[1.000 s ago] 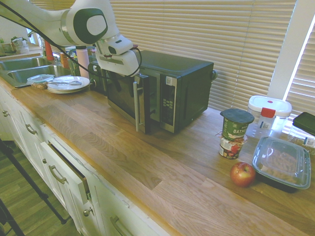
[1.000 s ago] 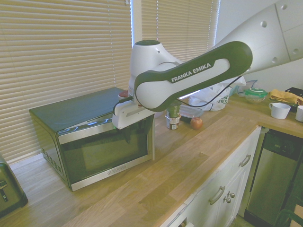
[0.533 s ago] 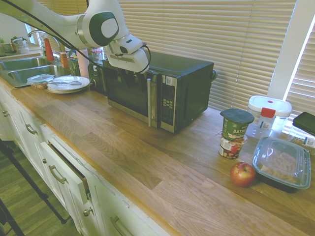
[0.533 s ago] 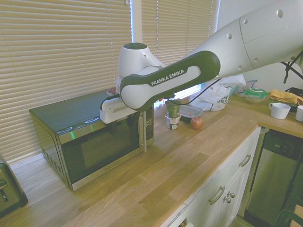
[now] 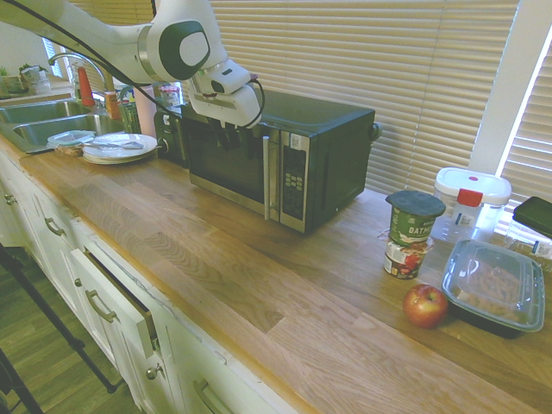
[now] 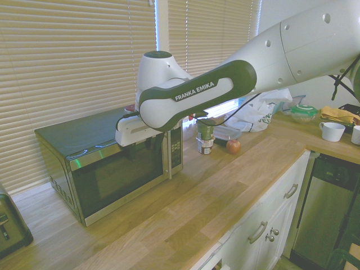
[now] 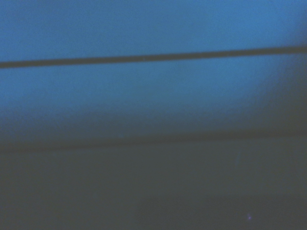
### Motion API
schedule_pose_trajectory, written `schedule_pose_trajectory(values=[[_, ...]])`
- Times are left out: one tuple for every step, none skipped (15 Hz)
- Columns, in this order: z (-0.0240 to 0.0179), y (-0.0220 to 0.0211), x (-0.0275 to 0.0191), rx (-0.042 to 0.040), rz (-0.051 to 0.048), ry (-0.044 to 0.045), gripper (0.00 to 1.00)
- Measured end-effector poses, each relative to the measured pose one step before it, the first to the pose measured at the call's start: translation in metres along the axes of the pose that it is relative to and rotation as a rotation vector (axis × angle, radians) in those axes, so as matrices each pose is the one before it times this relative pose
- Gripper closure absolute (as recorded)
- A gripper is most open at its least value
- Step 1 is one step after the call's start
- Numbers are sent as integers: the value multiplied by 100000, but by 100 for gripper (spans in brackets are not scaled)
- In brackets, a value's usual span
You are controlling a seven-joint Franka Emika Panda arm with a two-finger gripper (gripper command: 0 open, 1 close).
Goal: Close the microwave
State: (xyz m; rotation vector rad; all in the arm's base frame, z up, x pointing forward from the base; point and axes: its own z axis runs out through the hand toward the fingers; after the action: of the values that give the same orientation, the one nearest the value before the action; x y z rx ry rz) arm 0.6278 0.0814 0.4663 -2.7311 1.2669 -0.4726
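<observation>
The black microwave point(image 5: 321, 164) stands on the wooden counter point(image 5: 259, 276), its silver-trimmed glass door lying flush against the body. The vertical silver handle point(image 5: 267, 178) sits right beside the button panel point(image 5: 294, 181). My gripper point(image 5: 228, 134) is against the upper part of the door glass, left of the handle. In the second exterior view the microwave point(image 6: 112, 169) shows its door flush too, with my gripper point(image 6: 147, 145) at the door's top edge. The wrist view holds only a blurred blue-grey surface with dark lines, very close.
Stacked plates point(image 5: 119, 147) and a sink point(image 5: 43, 121) lie left of the microwave. Right of it stand stacked tubs point(image 5: 412, 231), an apple point(image 5: 425, 304), a lidded food tray point(image 5: 493, 286) and a white container point(image 5: 470, 194). A black toaster point(image 6: 11, 225) stands nearby.
The door swung from slightly open to flush with the microwave. My gripper travelled with it toward the microwave's front.
</observation>
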Motion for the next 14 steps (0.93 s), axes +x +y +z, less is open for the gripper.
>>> schedule_pose_trajectory(values=[[88,1496,-647,-1724,-519,-1531,0],[-298,1599,-628,-830,-795,-1397,0],[-409,1511,-708,-481,-944,-1040,0],[-362,1511,-810,-379,-844,-547,0],[-136,1354,-896,-508,-544,-629,0],[-72,1238,-791,-250,-715,-885,0],[2,976,-587,-273,-662,-851,0],[194,939,-495,-543,-712,-943,0],[202,937,-441,-641,-770,-904,0],[290,754,-314,-997,-682,-766,0],[318,747,-221,-1444,-661,-986,0],[437,686,-162,-1300,-229,-879,0],[364,555,-151,-856,-237,-578,0],[137,478,-145,-558,-114,-366,0]])
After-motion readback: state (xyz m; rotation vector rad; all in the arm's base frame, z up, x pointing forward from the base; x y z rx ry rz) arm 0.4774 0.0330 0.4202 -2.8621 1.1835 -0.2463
